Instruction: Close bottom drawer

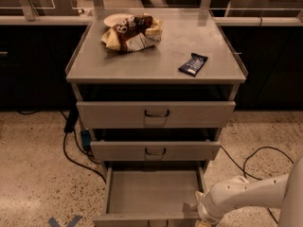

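The bottom drawer (151, 193) of the grey metal cabinet stands pulled far out, its plain grey tray empty. Its front edge (142, 219) lies at the bottom of the view and its handle is cut off. My white arm comes in from the right, and the gripper (201, 216) sits at the drawer's front right corner, against the right wall. The fingers are largely cut off by the bottom edge of the view.
The middle drawer (155, 151) and top drawer (156, 113) stand slightly pulled out above. On the cabinet top lie a crumpled chip bag (132, 32), a white plate (116, 19) and a dark snack bar (193, 64). Black cables (75, 145) trail on the speckled floor at both sides.
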Controlling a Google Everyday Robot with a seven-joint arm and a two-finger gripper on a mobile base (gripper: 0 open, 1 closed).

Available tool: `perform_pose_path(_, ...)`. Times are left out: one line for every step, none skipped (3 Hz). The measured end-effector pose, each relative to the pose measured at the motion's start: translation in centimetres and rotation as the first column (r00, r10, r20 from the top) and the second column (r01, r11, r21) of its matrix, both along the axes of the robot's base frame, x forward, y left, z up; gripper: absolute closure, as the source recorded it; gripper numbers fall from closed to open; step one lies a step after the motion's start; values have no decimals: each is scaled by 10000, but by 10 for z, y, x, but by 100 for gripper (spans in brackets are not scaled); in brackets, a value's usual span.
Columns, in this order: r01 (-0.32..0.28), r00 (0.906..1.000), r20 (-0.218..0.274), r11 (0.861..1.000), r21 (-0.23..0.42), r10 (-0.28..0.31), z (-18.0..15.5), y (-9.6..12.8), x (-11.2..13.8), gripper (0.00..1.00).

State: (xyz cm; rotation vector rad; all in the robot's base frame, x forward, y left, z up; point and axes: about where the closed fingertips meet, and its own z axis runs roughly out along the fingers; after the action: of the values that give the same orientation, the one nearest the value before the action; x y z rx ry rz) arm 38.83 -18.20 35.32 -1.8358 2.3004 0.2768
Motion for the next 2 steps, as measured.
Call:
perform_pose_path(0,10000,0,10000,0,0,0,0,0,20)
perform_pose_path(0,10000,-1,10000,0,0,0,0,0,43)
